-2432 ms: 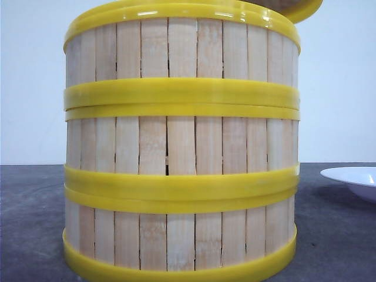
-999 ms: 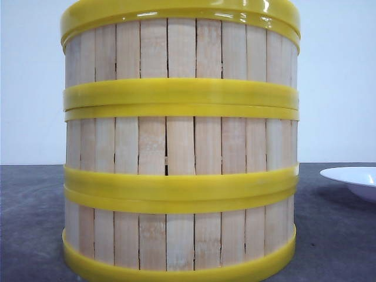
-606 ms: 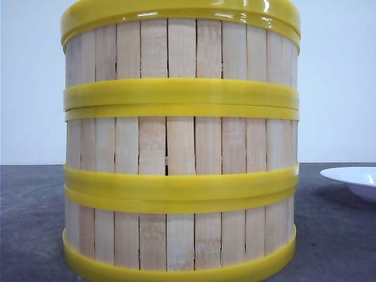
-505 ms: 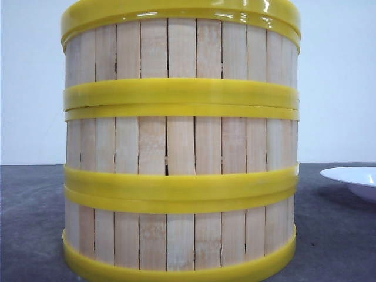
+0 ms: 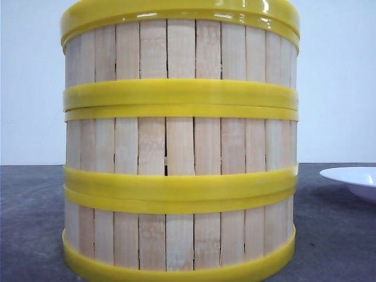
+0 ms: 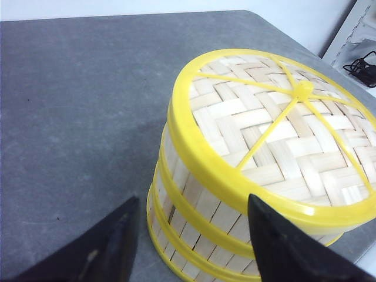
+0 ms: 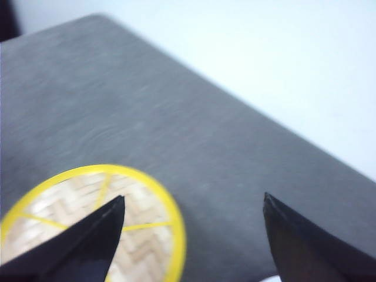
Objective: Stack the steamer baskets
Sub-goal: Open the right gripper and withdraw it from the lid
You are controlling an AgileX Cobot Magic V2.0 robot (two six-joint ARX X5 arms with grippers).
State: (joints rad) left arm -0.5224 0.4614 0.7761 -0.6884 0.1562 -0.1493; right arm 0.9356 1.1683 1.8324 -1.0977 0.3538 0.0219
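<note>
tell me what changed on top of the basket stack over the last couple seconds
The flat yellow-rimmed bamboo lid, which sat off-centre and poked out past the top right of the stack, has shifted left and now sits squarely on the three stacked bamboo steamer baskets. The left gripper and right gripper are open, holding nothing. The baskets and the white plate have not moved.

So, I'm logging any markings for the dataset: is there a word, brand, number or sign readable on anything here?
None. The steamer baskets, the lid on top of them, the white plate and the grey table carry no readable print in any view. The right wrist view is blurred, but shows no marks either.
</note>
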